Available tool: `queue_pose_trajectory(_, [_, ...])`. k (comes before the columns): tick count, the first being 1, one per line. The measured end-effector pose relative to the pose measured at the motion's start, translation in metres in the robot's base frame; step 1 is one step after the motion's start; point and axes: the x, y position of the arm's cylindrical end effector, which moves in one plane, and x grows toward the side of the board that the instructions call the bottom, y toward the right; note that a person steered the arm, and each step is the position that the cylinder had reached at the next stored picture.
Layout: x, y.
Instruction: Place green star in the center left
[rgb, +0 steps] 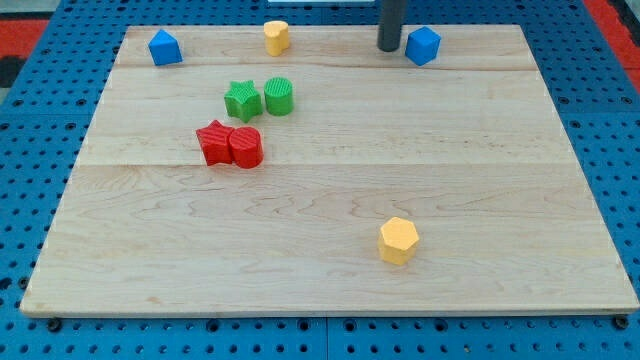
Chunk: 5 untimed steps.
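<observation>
The green star (242, 100) lies on the wooden board (330, 290) left of centre, in the upper half of the view. A green cylinder (279, 96) touches its right side. My tip (389, 48) is at the view's top, far to the right of the star and just left of a blue cube (423, 46). The tip touches no block.
A red star (213, 143) and a red cylinder (246, 147) sit together just below the green star. A blue block (165, 47) is at the top left. A yellow block (276, 37) is at top centre. A yellow hexagon (398, 240) is at lower right.
</observation>
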Motion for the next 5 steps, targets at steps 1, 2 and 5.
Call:
queue_pose_trajectory(1, [-0.006, 0.02])
queue_pose_trajectory(2, [-0.038, 0.016])
queue_pose_trajectory(5, [0.058, -0.102])
